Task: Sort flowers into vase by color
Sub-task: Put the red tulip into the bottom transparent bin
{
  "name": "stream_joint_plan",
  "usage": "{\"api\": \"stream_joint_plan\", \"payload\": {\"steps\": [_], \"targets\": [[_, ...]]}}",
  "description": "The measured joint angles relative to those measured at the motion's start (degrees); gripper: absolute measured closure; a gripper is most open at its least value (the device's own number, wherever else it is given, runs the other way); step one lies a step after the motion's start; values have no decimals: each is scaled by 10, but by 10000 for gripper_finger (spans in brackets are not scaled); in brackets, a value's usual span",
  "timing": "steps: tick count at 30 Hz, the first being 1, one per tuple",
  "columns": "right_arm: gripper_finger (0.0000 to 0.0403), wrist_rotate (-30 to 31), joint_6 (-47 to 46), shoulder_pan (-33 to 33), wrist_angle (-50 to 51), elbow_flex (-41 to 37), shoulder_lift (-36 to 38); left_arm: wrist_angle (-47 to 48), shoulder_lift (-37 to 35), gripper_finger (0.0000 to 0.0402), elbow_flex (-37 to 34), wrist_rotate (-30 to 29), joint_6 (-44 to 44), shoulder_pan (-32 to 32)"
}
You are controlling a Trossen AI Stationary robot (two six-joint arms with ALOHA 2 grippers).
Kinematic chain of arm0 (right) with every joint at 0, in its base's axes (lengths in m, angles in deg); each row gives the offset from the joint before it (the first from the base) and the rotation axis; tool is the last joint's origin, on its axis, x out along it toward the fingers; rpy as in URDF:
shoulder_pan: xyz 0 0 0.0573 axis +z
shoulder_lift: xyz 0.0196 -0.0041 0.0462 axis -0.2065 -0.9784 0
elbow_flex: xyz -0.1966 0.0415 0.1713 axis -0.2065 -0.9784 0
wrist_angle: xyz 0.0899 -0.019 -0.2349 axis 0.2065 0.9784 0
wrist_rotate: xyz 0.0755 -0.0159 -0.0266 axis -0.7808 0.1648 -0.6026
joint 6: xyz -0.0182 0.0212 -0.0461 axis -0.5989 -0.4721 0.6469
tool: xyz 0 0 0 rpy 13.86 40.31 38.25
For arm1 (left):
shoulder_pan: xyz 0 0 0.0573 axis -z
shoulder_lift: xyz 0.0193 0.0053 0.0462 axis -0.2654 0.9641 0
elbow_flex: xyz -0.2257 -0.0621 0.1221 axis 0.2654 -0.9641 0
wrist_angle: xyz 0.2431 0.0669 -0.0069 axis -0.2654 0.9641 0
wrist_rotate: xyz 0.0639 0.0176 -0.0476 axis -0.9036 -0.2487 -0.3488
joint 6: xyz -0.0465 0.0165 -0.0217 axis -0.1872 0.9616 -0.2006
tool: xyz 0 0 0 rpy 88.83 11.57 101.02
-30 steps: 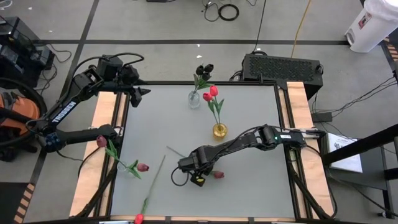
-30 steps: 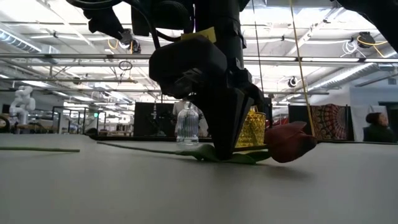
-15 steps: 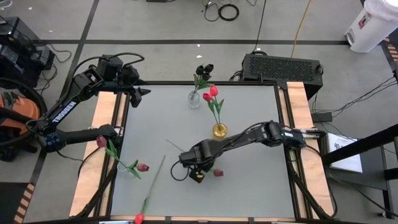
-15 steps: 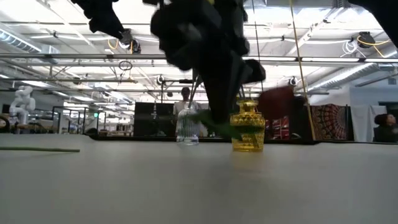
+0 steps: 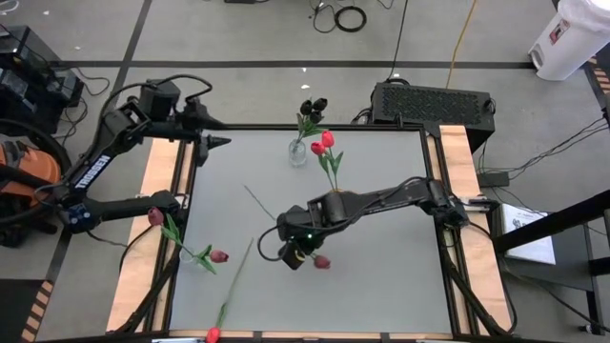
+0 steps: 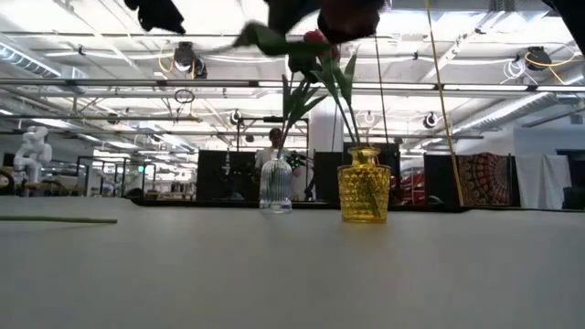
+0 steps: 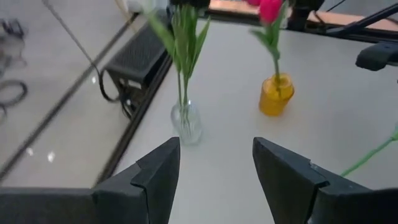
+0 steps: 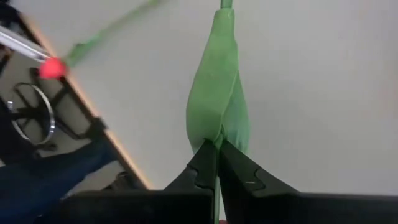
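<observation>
Lifted off the table [image 5: 381,286] since a second ago, the dark red tulip [image 5: 321,261] now hangs in the air, pinched at its leaf by the right gripper [image 5: 295,253].

Yellow vase [image 5: 335,200] holds two red-pink tulips [image 5: 323,144]; the clear vase [image 5: 298,152] beside it holds black ones [image 5: 314,106]. Left gripper [image 5: 221,142] waits over the far left corner, fingers spread apart. One more tulip lies at the table's front left.
</observation>
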Motion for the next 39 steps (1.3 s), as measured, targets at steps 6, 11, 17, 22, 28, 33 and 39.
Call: {"api": "stream_joint_plan", "payload": {"steps": [6,11,17,22,28,33,39], "targets": [[402,-4,-5,0,2,67,1,35,0,191,65,2,61,5],[402,-23,-18,-5,-2,91,8,42,0,191,123,1,70,24],[402,-31,-40,-20,-3,91,32,44,1,191,179,2,91,51],[402,-44,-53,-38,-57,91,50,53,-1,191,199,2,145,70],[402,-67,-106,-68,-194,91,63,52,-1,191,206,-20,219,87],[402,-80,-118,-83,-273,91,70,53,0,191,206,-48,260,97],[402,-90,-150,-98,-358,91,74,50,0,191,206,-89,358,110]]}}
